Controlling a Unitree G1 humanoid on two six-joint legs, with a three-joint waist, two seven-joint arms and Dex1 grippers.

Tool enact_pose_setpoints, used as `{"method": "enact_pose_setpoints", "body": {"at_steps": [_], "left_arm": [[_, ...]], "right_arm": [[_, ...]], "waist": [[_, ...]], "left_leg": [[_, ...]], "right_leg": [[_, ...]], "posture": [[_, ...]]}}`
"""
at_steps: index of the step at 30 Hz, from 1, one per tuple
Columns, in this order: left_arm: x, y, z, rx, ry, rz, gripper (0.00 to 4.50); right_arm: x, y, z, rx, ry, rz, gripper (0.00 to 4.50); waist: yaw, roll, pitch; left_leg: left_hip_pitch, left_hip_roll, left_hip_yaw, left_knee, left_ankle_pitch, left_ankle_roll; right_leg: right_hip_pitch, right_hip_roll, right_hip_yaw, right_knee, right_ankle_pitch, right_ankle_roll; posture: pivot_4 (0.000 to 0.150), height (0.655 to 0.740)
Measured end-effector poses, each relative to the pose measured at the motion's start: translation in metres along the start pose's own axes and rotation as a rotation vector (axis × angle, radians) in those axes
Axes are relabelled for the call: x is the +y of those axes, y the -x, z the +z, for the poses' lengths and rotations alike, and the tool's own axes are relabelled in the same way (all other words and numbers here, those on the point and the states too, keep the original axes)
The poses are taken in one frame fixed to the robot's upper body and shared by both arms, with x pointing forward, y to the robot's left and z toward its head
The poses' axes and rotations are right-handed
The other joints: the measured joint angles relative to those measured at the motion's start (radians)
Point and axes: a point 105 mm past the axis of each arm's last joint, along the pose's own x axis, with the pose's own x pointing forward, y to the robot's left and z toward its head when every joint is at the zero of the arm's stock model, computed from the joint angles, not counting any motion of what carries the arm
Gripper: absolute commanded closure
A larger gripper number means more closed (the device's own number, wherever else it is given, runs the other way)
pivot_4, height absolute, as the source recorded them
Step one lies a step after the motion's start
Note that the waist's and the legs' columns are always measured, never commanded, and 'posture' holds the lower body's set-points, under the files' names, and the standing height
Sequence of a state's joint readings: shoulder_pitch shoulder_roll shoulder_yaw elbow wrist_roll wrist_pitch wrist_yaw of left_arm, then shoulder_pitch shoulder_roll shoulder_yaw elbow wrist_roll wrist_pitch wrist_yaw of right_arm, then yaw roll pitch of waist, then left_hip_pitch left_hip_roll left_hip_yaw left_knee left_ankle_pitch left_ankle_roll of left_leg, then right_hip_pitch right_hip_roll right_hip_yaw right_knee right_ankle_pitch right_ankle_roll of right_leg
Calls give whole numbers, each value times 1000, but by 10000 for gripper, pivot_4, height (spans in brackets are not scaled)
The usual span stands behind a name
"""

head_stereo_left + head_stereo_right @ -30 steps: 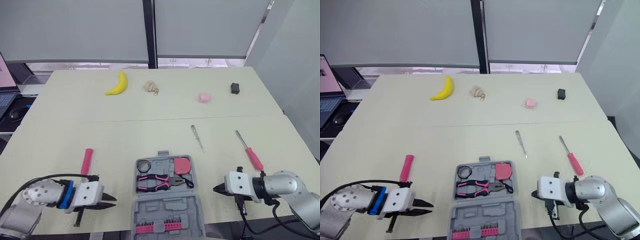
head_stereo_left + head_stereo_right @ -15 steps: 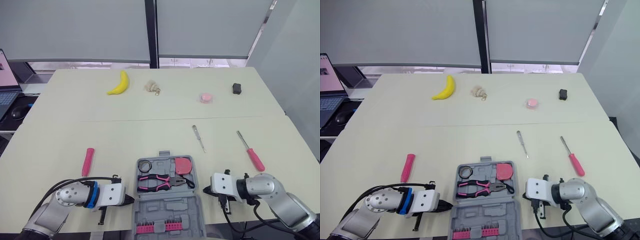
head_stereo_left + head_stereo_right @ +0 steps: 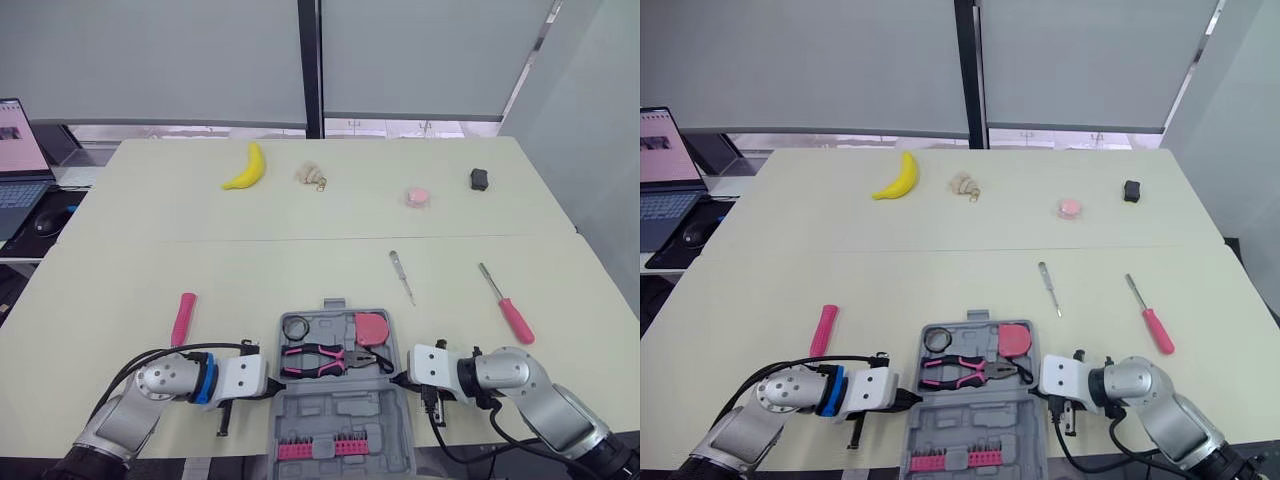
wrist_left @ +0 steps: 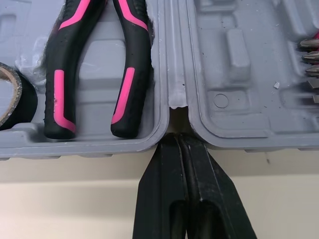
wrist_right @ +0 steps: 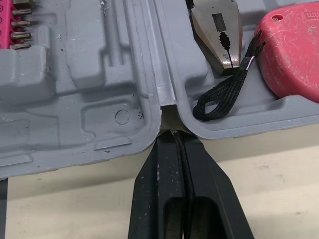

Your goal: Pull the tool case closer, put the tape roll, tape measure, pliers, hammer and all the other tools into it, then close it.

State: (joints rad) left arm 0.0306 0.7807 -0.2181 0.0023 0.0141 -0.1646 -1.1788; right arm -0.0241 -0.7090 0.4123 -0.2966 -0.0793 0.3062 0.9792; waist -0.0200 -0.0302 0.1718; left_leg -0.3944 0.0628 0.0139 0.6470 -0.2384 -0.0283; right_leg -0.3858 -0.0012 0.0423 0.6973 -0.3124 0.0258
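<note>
Pale tabletop [image 3: 110, 280] runs under both arms. The left gripper [image 4: 178, 142] has its fingers pressed together, tips at the hinge notch on the left side of the open tool case [image 3: 335, 405]. The right gripper [image 5: 172, 135], likewise closed on nothing, meets the same hinge line from the opposite side. Pliers [image 3: 325, 357], tape roll [image 3: 294, 327] and red tape measure [image 3: 372, 327] lie in the case's far half. The left arm covers part of a pink-handled tool [image 3: 183, 318], so its head cannot be made out. A pink screwdriver [image 3: 508, 308] and a thin metal driver [image 3: 401, 276] lie on the table beyond the case.
</note>
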Motion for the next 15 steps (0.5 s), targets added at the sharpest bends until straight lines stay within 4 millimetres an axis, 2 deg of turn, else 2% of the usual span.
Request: {"method": "enact_pose_setpoints", "body": {"at_steps": [15], "left_arm": [[38,-1,-3,12,-13,89,44625]], "right_arm": [[-34,-8,6,-9,-30,-99,45000]], "waist": [[1,1,-1]], "left_leg": [[2,0,0,0,2,2]], "right_leg": [[1,1,0,0,2,0]], "posture": [[1500,7274]]}}
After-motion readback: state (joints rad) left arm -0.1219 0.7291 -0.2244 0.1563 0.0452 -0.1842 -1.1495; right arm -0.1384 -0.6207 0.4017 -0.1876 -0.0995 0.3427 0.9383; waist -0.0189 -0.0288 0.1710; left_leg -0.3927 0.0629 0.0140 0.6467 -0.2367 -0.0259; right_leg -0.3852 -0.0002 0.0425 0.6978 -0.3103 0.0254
